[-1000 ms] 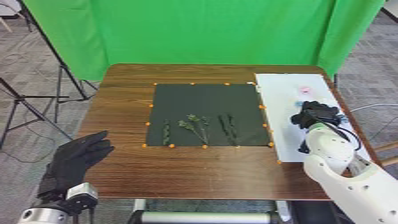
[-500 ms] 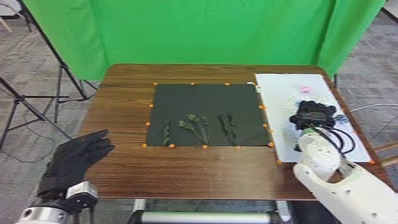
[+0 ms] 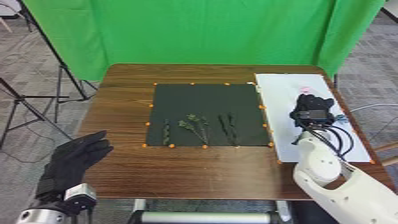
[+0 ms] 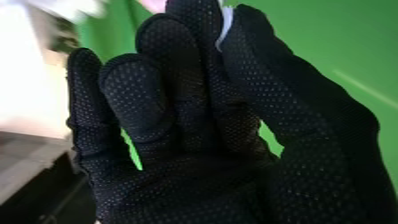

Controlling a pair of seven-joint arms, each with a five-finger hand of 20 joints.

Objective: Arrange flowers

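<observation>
In the head view, my right hand (image 3: 313, 107) is over the white sheet (image 3: 277, 90), close below a pink flower (image 3: 306, 90). A blue-grey flower (image 3: 341, 118) lies beside this hand. In the right wrist view, my right hand (image 4: 191, 185) pinches a thin pale strip (image 4: 226, 24) between thumb and finger; what it belongs to is hidden. Pink (image 4: 153, 5) shows past the fingertips. On the black mat (image 3: 209, 95) lie a twisted green stem (image 3: 166, 132), a leafy sprig (image 3: 193, 123) and dark stems (image 3: 227, 129). My left hand (image 3: 71, 156) hovers at the table's left edge.
The brown table (image 3: 124, 115) carries the mat and sheet, with orange dots (image 3: 205, 146) around the mat. A green curtain (image 3: 204, 35) hangs behind it. Thin black stand legs (image 3: 62, 95) stand on the floor at the left.
My right hand has turned but stayed over about the same part of the sheet. The left hand has stayed in place, and the pieces on the mat are unchanged.
</observation>
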